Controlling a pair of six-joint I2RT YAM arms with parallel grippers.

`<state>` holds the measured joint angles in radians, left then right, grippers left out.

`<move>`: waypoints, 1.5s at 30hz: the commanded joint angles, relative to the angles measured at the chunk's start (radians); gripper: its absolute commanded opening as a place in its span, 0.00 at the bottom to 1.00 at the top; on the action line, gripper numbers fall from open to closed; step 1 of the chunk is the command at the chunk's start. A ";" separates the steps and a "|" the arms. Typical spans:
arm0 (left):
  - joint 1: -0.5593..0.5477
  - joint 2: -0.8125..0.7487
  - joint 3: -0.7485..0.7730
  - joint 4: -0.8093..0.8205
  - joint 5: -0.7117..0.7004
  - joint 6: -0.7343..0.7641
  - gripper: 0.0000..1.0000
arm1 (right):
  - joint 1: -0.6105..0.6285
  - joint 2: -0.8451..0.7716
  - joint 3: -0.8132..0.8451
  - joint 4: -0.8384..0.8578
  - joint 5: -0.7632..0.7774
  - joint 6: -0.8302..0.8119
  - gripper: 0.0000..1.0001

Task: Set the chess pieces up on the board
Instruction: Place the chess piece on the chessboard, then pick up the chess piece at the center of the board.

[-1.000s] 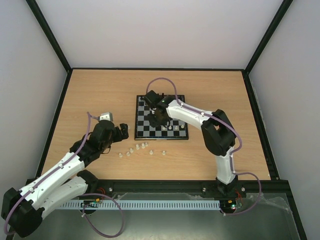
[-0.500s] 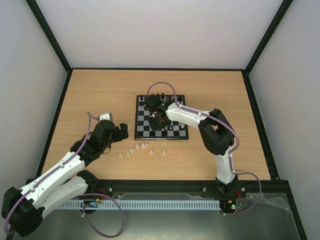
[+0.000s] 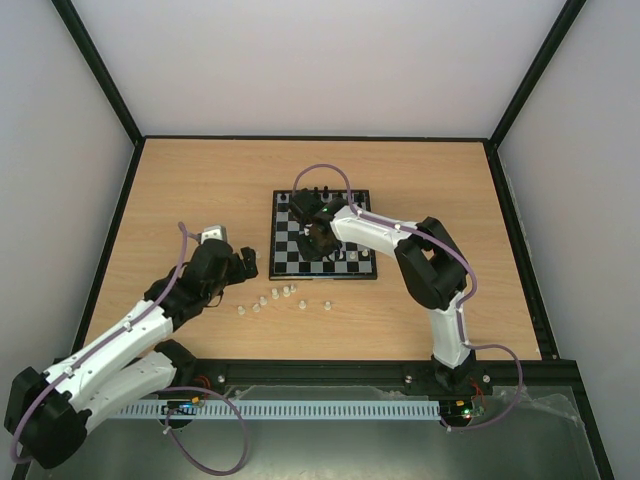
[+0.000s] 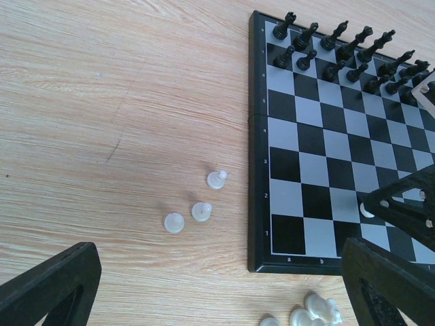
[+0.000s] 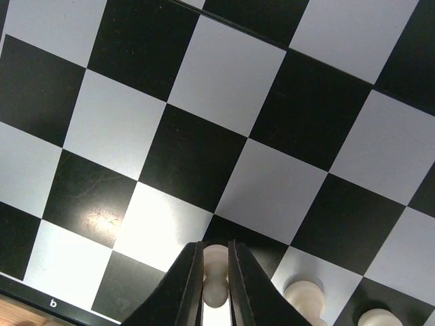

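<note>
**Right gripper clamped on a whitish piece at the board**

The right gripper [image 5: 215,246] has its two fingers pressed together on a small whitish chess piece [image 5: 216,285] (round-headed, pawn-like). It holds the piece over the small black-and-pale checkered chessboard [image 5: 224,75], close to the lettered edge. Just right of its fingers stand two more whitish figures [image 5: 306,296].

The left gripper [image 4: 217,288] hangs over the light wooden tabletop [image 4: 102,102] with its fingers wide apart and nothing between them. Ahead of it lie three loose whitish pieces [image 4: 201,211]. The board is to its right, with tiny black figures [image 4: 340,47] along the far rows.
</note>
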<state>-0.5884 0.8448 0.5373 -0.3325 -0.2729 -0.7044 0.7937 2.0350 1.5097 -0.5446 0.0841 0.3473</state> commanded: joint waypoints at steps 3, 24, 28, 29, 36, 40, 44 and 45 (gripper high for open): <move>0.004 0.017 0.016 0.007 -0.023 -0.009 0.99 | 0.006 -0.003 -0.009 -0.040 0.021 -0.001 0.15; 0.028 0.187 0.051 0.012 -0.021 0.016 0.99 | 0.006 -0.329 -0.150 0.080 -0.082 0.021 0.37; 0.028 0.227 0.040 0.009 -0.018 0.021 0.94 | 0.006 -0.364 -0.192 0.087 -0.093 0.021 0.39; 0.029 0.226 0.032 0.010 -0.018 0.016 0.90 | 0.006 -0.367 -0.200 0.089 -0.093 0.020 0.39; 0.044 0.215 -0.017 0.044 0.007 -0.005 0.64 | 0.007 -0.372 -0.226 0.107 -0.122 0.015 0.39; 0.050 0.279 -0.007 0.079 0.024 0.013 0.52 | 0.006 -0.366 -0.225 0.111 -0.135 0.013 0.38; 0.052 0.402 0.026 0.089 0.024 0.038 0.43 | 0.006 -0.369 -0.228 0.111 -0.133 0.012 0.38; 0.053 0.422 0.026 0.099 0.027 0.042 0.41 | 0.006 -0.369 -0.228 0.112 -0.134 0.012 0.38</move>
<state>-0.5434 1.1831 0.5400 -0.2630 -0.2581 -0.6868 0.7937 1.6703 1.2945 -0.4232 -0.0360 0.3630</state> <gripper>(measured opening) 0.435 0.385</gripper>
